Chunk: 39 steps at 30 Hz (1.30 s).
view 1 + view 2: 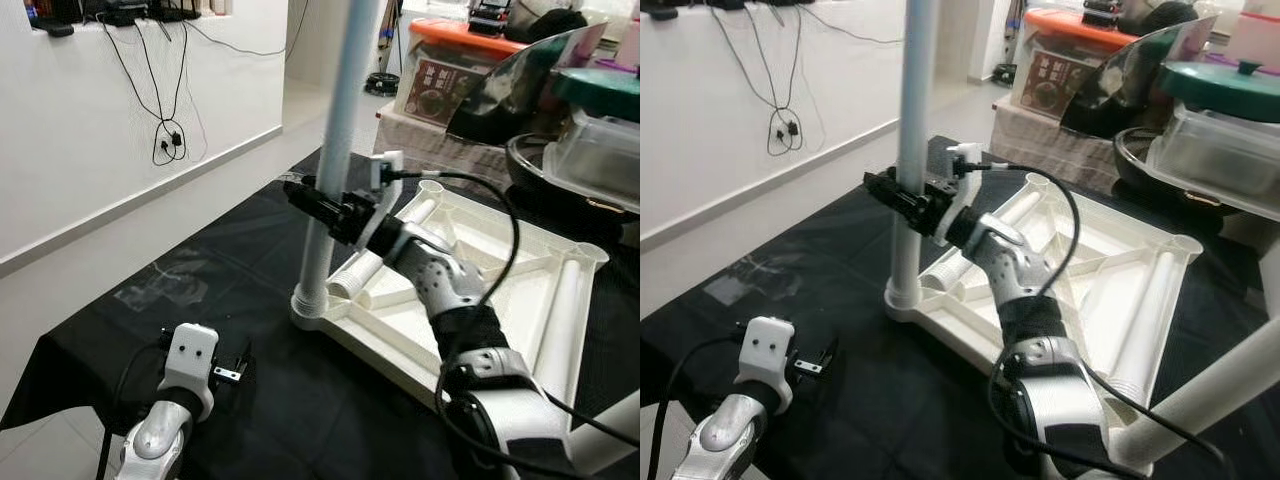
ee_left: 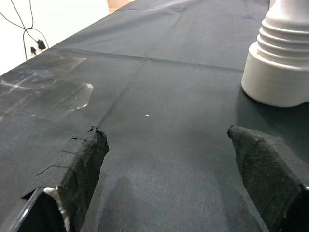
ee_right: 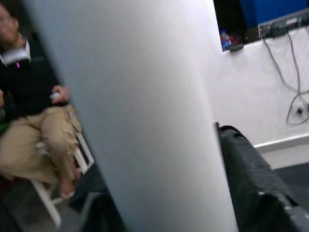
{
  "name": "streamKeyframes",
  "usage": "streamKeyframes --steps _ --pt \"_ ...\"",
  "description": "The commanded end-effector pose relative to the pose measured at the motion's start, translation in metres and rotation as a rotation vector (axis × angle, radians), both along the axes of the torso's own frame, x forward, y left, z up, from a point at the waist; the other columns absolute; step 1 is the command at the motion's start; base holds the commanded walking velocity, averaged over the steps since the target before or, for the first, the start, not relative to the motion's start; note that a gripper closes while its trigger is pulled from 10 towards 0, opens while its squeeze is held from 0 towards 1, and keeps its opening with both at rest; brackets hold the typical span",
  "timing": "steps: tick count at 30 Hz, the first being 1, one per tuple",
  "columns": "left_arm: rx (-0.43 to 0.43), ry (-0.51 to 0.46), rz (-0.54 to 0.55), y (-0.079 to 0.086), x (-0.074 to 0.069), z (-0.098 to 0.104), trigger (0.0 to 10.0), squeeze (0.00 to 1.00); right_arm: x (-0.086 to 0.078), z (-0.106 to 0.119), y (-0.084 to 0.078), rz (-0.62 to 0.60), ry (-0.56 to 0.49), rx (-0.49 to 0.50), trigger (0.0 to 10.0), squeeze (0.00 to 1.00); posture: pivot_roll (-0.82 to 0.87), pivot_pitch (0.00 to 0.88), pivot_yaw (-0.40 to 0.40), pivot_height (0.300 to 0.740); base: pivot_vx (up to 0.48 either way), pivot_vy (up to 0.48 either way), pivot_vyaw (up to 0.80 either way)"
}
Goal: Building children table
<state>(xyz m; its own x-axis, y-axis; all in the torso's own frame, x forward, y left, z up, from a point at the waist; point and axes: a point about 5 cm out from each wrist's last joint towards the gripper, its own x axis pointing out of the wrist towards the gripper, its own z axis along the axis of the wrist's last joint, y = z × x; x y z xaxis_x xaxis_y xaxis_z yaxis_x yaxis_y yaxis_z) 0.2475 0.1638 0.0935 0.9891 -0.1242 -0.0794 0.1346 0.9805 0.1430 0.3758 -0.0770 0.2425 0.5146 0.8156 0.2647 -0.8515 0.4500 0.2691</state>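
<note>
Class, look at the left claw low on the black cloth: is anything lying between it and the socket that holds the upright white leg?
Nothing visible does. The left claw rests open on the black cloth, and only bare cloth lies between it and the socket of the leg. The right claw is at the leg, higher up.

Spread tool (image 2: 166,164) over black cloth (image 2: 159,87), beside white ribbed socket (image 2: 280,63).
</note>
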Motion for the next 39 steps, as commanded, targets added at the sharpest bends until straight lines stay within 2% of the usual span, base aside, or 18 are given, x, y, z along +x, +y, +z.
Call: streamKeyframes --steps 1,2,4,6,8,9,10,13,18,25,26,28,29,32,33,37,38,39 --pt "0.015 0.004 -0.003 0.000 -0.002 -0.002 10.0 0.00 0.003 0.000 0.002 -0.020 0.025 0.025 0.0 0.00 0.11 0.000 -0.136 0.740 0.000 0.000 0.00" --pt "0.015 0.004 -0.003 0.000 -0.002 -0.002 10.0 0.00 0.003 0.000 0.002 -0.020 0.025 0.025 0.0 0.00 0.11 0.000 -0.136 0.740 0.000 0.000 0.00" --pt "0.013 0.008 -0.009 -0.002 -0.003 -0.003 10.0 0.00 0.010 -0.009 -0.008 -0.243 0.045 -0.067 0.0 0.00 0.10 0.000 -0.133 0.740 0.000 0.000 0.00" --pt "0.011 0.007 -0.011 -0.003 -0.002 -0.003 10.0 0.00 0.019 -0.031 -0.026 -0.589 0.230 -0.125 0.0 0.00 0.10 0.000 -0.135 0.740 0.000 0.000 0.00" --pt "0.011 0.007 -0.011 -0.003 -0.002 -0.003 10.0 0.00 0.019 -0.031 -0.026 -0.589 0.230 -0.125 0.0 0.00 0.10 0.000 -0.135 0.740 0.000 0.000 0.00" --pt "0.011 0.006 -0.011 -0.003 -0.001 -0.003 10.0 0.00 0.019 -0.042 -0.036 -0.735 0.314 -0.158 0.0 0.00 0.10 0.000 -0.137 0.740 0.000 0.000 0.00" --pt "0.011 0.006 -0.011 -0.003 -0.001 -0.003 10.0 0.00 0.019 -0.042 -0.036 -0.735 0.314 -0.158 0.0 0.00 0.10 0.000 -0.137 0.740 0.000 0.000 0.00" --pt "0.009 0.002 -0.008 -0.003 -0.001 -0.002 10.0 0.00 0.004 -0.062 -0.053 -1.023 0.308 -0.280 0.0 0.00 0.10 0.000 -0.135 0.740 0.000 0.000 0.00" --pt "0.011 0.003 -0.003 -0.002 -0.002 -0.002 10.0 0.00 -0.019 -0.060 -0.050 -1.167 0.221 -0.302 0.0 0.00 0.10 0.000 -0.128 0.740 0.000 0.000 0.00" --pt "0.016 0.005 0.000 -0.001 0.001 -0.002 10.0 0.00 -0.021 -0.045 -0.043 -1.272 0.182 -0.291 0.0 0.00 0.09 0.000 -0.122 0.740 0.000 0.000 0.00" --pt "0.016 0.005 0.000 -0.001 0.001 -0.002 10.0 0.00 -0.018 -0.045 -0.040 -1.242 0.183 -0.317 6.4 0.00 0.09 0.000 -0.121 0.740 0.000 0.000 0.00" --pt "0.016 0.005 0.000 -0.001 0.001 -0.002 10.0 0.00 -0.018 -0.045 -0.040 -1.242 0.183 -0.317 6.4 0.00 0.09 0.000 -0.121 0.740 0.000 0.000 0.00" --pt "0.016 0.005 -0.002 -0.002 0.001 -0.002 10.0 0.00 -0.017 -0.045 -0.039 -1.233 0.190 -0.319 10.0 0.00 0.09 0.000 -0.118 0.740 0.000 0.000 0.00" --pt "0.016 0.007 -0.005 -0.003 0.001 -0.003 10.0 0.00 -0.016 -0.042 -0.037 -1.196 0.170 -0.314 10.0 0.00 0.09 0.000 -0.113 0.740 0.000 0.000 0.00" --pt "0.017 0.009 -0.006 -0.003 0.000 -0.003 10.0 0.00 -0.017 -0.038 -0.040 -1.204 0.155 -0.282 10.0 1.00 0.08 0.000 -0.111 0.740 0.000 0.000 0.00" --pt "0.017 0.011 -0.009 -0.002 0.000 -0.003 10.0 0.00 -0.019 -0.033 -0.045 -1.192 0.138 -0.241 10.0 1.00 0.08 0.000 -0.110 0.740 0.000 0.000 0.00" --pt "0.017 0.012 -0.011 -0.003 0.000 -0.003 10.0 0.00 -0.017 -0.028 -0.045 -1.134 0.120 -0.208 10.0 0.38 0.08 0.000 -0.110 0.740 0.000 0.000 0.00" --pt "0.017 0.012 -0.012 -0.003 0.000 -0.003 10.0 0.00 -0.016 -0.023 -0.046 -1.085 0.115 -0.160 10.0 0.00 0.08 0.000 -0.110 0.740 0.000 0.000 0.00"
